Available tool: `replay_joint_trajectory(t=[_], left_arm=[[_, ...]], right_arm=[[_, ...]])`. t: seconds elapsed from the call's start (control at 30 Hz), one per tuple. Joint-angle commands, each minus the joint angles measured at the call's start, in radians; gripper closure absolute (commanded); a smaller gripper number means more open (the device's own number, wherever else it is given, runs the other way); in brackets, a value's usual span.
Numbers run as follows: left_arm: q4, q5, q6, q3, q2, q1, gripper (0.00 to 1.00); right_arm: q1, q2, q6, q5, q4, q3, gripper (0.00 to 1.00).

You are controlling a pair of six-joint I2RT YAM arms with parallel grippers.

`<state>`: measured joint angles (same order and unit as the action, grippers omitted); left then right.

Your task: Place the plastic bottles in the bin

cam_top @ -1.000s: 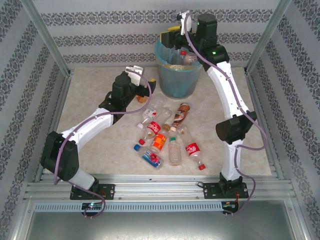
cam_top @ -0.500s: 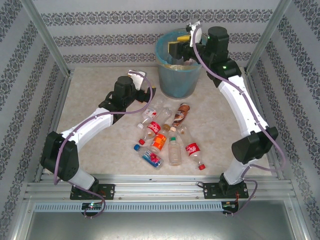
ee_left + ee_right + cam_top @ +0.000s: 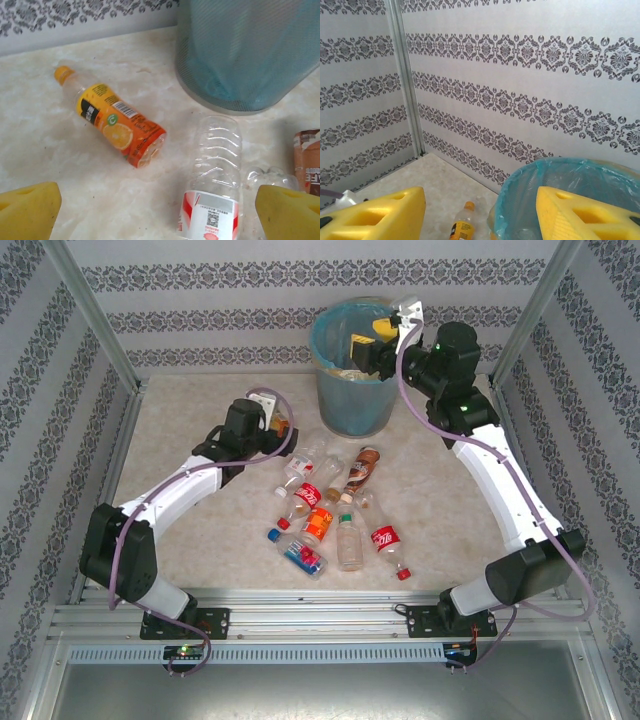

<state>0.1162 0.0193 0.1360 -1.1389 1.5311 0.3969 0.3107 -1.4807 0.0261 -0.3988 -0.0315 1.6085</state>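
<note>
The left claw (image 3: 159, 214) hangs spread wide over an orange-juice bottle (image 3: 117, 127) and a clear red-labelled bottle (image 3: 212, 185) lying on the bench (image 3: 45, 145) beside the mesh bin (image 3: 250, 55); the right claw (image 3: 480, 215), parted and empty, hovers over the bin's rim. The bottles (image 3: 348, 540) look light, slick, crushable: pinch mid-body, across the label. One bin; roughly ten bottles on the bench, clustered.

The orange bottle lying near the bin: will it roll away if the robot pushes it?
Probably yes: the orange bottle lies on its side on the smooth table, and it's round. It looks empty, so likely light and easy to shove. Its thin plastic may squash a little when squeezed.
</note>
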Motion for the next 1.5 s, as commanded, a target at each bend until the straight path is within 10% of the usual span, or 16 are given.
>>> replay_joint_trajectory(t=[0.0, 0.7, 1.47], left_arm=[[0.06, -0.012, 0.096, -0.009, 0.019, -0.043, 0.0], [0.17, -0.178, 0.34, -0.056, 0.181, -0.247, 0.02], [0.266, -0.26, 0.331, -0.16, 0.304, -0.248, 0.04]], right_arm=[[0.01, 0.007, -0.03, 0.022, 0.058, -0.017, 0.39], [0.258, -0.059, -0.43, -0.227, -0.162, -0.001, 0.32], [0.33, -0.126, -0.249, -0.159, -0.194, -0.103, 0.38]])
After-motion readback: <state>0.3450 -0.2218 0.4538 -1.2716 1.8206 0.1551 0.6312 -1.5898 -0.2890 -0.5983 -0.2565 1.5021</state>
